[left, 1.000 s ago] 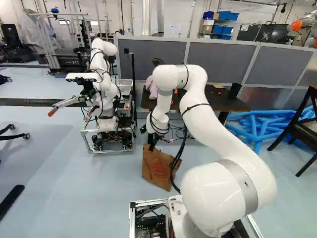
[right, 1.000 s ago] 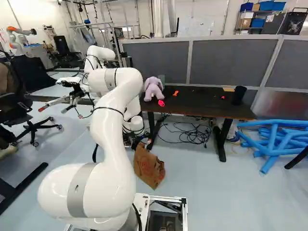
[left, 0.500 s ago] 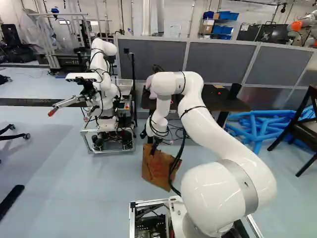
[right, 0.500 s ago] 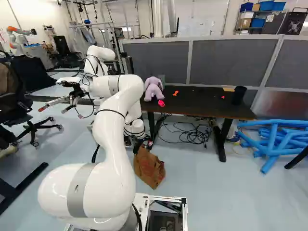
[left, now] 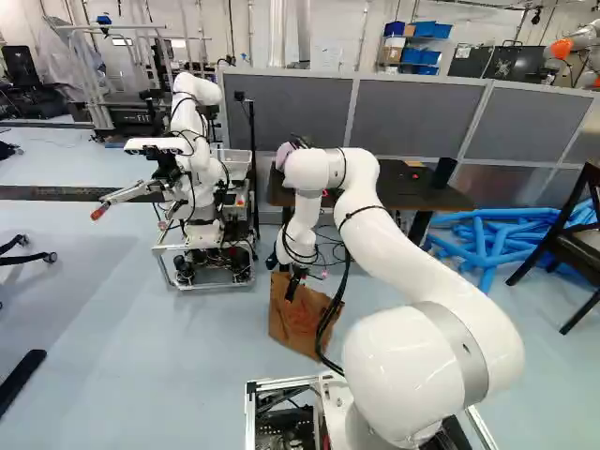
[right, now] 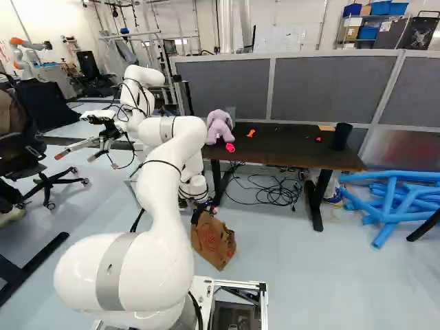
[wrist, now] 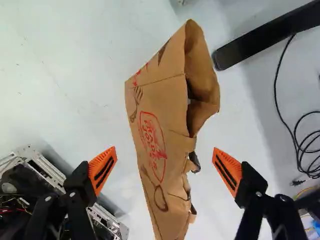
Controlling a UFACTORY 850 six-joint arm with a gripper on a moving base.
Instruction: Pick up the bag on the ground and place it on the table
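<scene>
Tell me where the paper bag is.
In the right base view, the bag is on the floor, right of the arm, nearer than the table.

A lilac plush toy [right: 219, 126] sat by the left edge of the counter [right: 292, 146], a black cup [right: 340, 136] near its far right corner, a brown bag [right: 213, 242] on the floor [right: 309, 275].

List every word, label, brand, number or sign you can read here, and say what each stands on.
Paper bag: red lettering inside a red oval, too unclear to quote with certainty.
Paper sheet on the back wall: any print is too small to read.
No other text can be made out.
</scene>
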